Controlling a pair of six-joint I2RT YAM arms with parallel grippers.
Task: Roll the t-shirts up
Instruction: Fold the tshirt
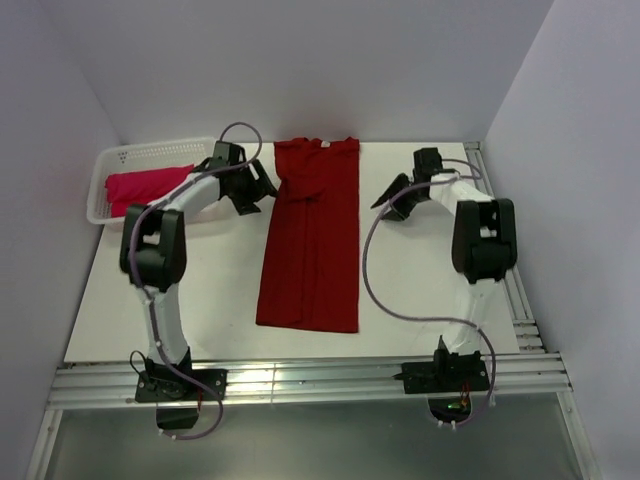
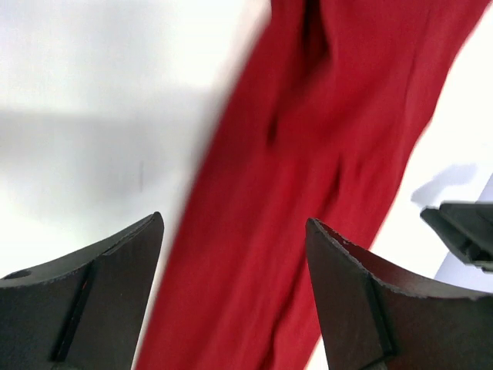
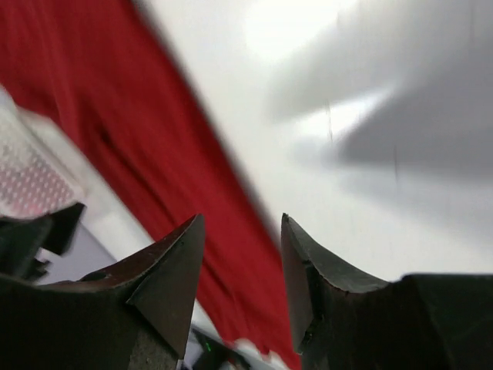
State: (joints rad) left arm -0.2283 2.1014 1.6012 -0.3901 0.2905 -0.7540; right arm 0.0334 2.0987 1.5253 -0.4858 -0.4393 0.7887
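Note:
A dark crimson t-shirt (image 1: 312, 240), folded into a long strip with its collar at the far end, lies flat in the middle of the table. It also shows in the left wrist view (image 2: 308, 177) and in the right wrist view (image 3: 146, 154). A brighter pinkish-red t-shirt (image 1: 140, 185) lies bunched in the white basket (image 1: 150, 152) at the far left. My left gripper (image 1: 262, 192) is open and empty, hovering just left of the strip's upper part. My right gripper (image 1: 385, 200) is open and empty, a little to the right of the strip.
White walls close in the table at the back and both sides. A metal rail (image 1: 300, 380) runs along the near edge, and another (image 1: 515, 290) down the right side. The white basket also shows, blurred, in the right wrist view (image 3: 31, 177).

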